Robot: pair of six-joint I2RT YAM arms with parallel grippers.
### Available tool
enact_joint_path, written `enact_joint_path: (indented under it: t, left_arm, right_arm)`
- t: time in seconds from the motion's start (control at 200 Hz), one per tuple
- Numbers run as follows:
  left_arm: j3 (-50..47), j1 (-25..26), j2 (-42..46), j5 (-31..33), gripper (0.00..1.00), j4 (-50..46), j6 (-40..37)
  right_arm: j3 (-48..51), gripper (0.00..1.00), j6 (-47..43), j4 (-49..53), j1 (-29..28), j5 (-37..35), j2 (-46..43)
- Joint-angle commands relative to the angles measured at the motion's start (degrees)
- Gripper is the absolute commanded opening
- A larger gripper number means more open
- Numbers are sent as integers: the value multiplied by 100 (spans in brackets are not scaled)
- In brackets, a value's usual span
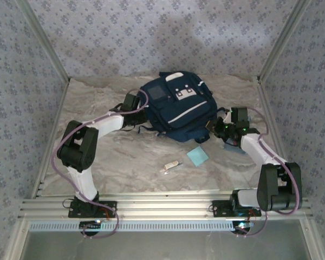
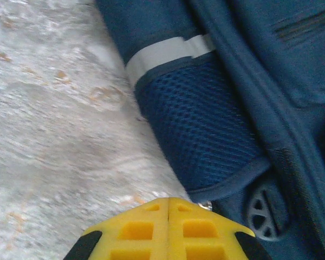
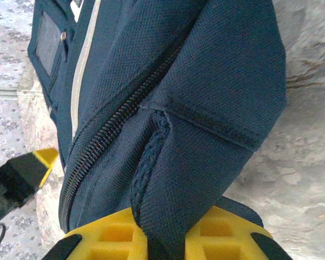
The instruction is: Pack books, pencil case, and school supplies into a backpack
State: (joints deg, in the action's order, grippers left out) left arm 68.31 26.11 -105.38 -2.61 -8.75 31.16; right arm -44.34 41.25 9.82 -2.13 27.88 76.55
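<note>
No readable text anywhere tbh; the white patches (image 1: 185,94) on the backpack (image 1: 176,116) carry dark marks, too small to read.

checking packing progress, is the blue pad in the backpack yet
Out: the pad lies on the table, in front of the backpack.

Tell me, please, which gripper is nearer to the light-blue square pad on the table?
Right. The right gripper pinches the backpack just behind the light-blue pad; the left gripper is at the backpack's opposite side.
</note>
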Motion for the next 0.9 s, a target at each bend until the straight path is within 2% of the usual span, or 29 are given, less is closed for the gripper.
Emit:
enact_joint_path:
  t: [0.0,0.06,0.11,0.195,0.24,0.27,0.36,0.535,0.72,0.894]
  left_arm:
    - [-210,251,542,-423,12,29,96]
    - [-274,445,661,-520,24,-43,44]
    - [-267,606,715,-536,38,-170,-89]
    - [-215,798,684,-758,53,-308,-450]
    - [-181,837,617,-993,55,-349,-628]
    - [-130,867,563,-1147,57,-373,-727]
    - [96,999,337,-1376,58,-551,-1114]
    - [821,1384,-204,-1062,58,-1179,-1885]
    - [1408,1536,-706,-975,58,-1439,-2196]
    - [1728,1683,-1019,-1147,58,-1557,-2260]
  right_arm:
    - [-669,14,-566,168,379,-62,374]
    - [-934,14,-780,248,469,-44,687]
    - [-1079,19,-844,248,485,-55,859]
    - [-1311,46,-988,377,481,-240,1057]
    - [-1448,65,-1091,529,481,-401,1128]
    - [-1534,70,-1128,649,493,-491,1137]
    - [-1557,75,-1078,742,468,-687,982]
    - [-1367,79,-786,1129,123,-967,477]
    - [-419,79,345,369,-339,-986,176]
    - [-311,79,678,-218,-588,-1129,770]
